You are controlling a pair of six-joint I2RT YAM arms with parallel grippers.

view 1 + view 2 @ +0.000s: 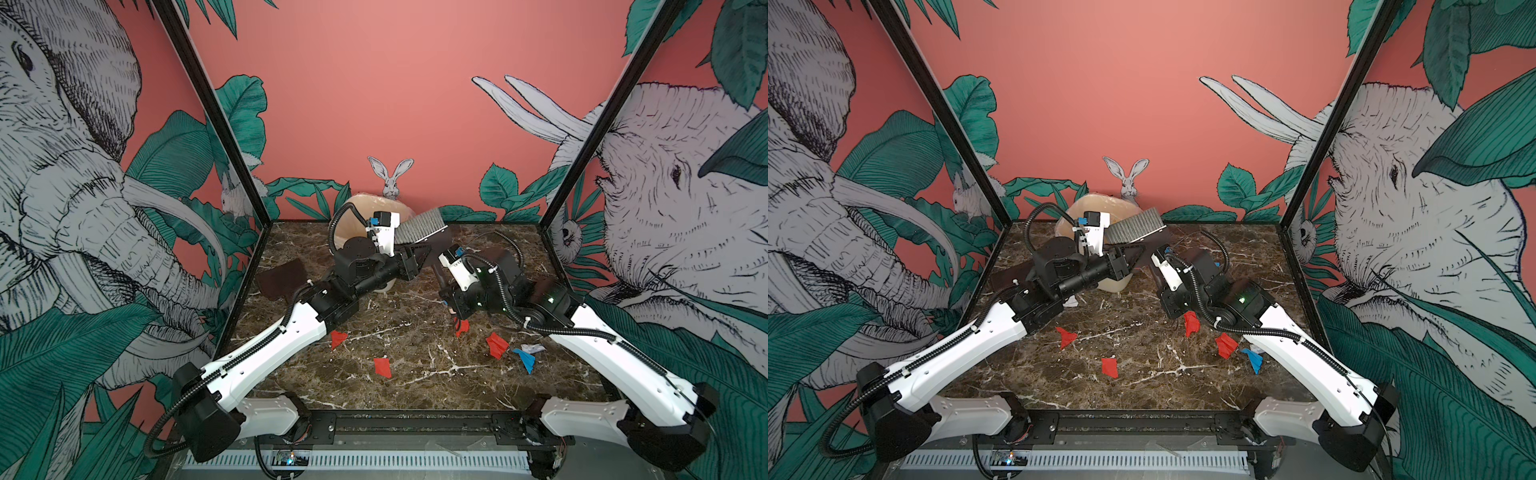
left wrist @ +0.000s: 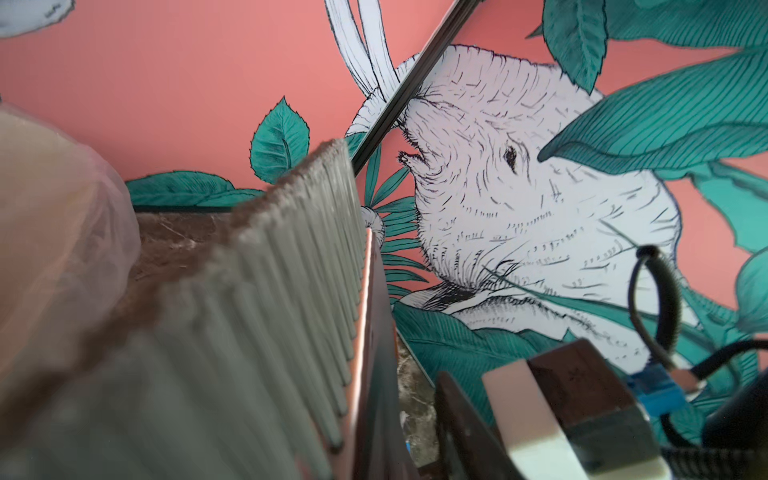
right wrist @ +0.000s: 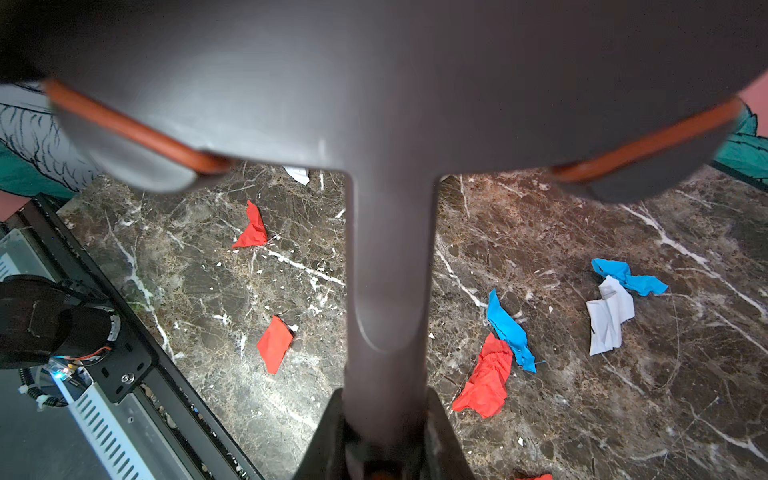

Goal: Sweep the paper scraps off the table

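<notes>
Right end effector [image 3: 384,434] clamped on brush [image 1: 417,226] handle — left end effector [image 1: 420,254] seemingly at brush head, can't tell apart or together.

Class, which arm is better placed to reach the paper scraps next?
Likely right: the right gripper, shut on the dark brush handle, hangs near the torn paper scraps; the left gripper is farther back by the grey brush.

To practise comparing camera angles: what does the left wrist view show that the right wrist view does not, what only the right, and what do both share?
Only the left wrist view: the grey bristles of the hand brush and the translucent plastic-lined beige bin. Only the right wrist view, clearly: the red, blue and white torn paper scraps and the right gripper shut on the handle of the hand brush. Both: the hand brush and the dark brown marble-patterned table.
</notes>
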